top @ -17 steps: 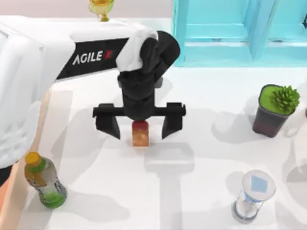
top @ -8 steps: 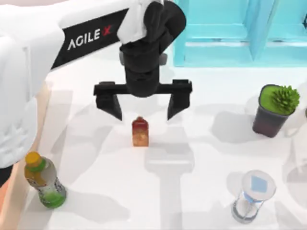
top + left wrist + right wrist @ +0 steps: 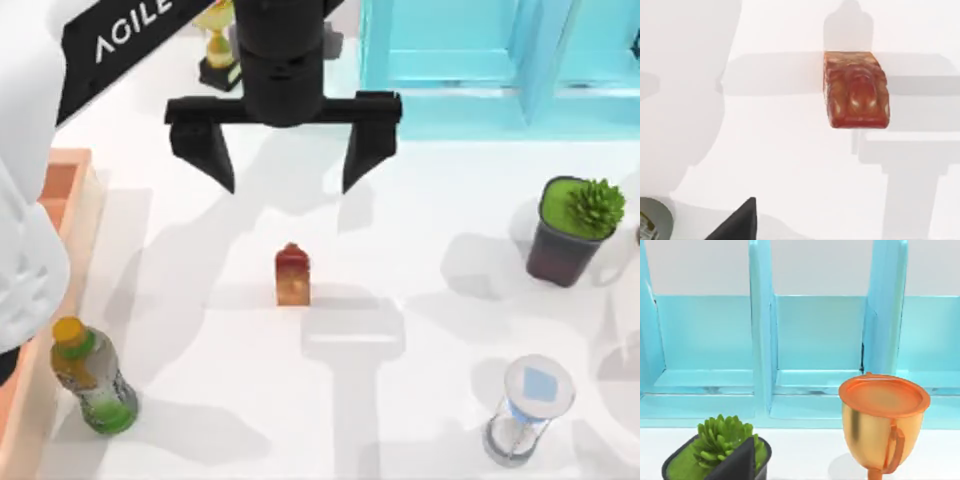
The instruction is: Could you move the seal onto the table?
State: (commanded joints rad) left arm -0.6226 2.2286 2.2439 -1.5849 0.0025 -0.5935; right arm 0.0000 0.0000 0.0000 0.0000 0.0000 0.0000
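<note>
One seal (image 3: 292, 276) stood upright near the table's (image 3: 420, 330) middle, free of the left gripper (image 3: 285, 150), whose jaws gaped wide above it toward the far edge. Any careless downward sweep could topple it.

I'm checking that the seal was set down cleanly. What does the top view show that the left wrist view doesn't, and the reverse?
Top view: the left gripper, fingers spread wide, lifted clear of the seal toward the far side, plus the potted plant, hourglass, trophy and wooden tray. Left wrist view: a close look at the seal's carved red top. Both: the seal standing free on the white table.
</note>
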